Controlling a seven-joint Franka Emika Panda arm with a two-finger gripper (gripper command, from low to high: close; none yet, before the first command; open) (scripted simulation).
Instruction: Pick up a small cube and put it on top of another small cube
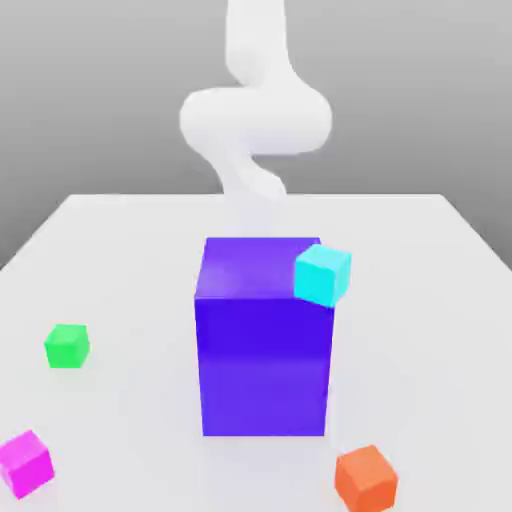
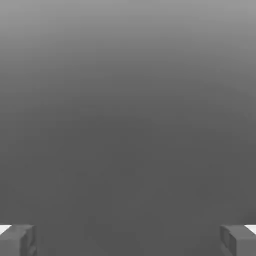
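You're only starting — the gripper's (image 2: 128, 241) fingers are standing wide and empty, the magenta cube (image 1: 26, 464) is waiting unstacked, and lift and placement are both remaining.

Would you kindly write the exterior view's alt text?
A blue-purple block stands on a white table, white robot arm behind. A cyan cube overlaps the block's upper right corner; a green cube, magenta cube and orange cube lie nearby.
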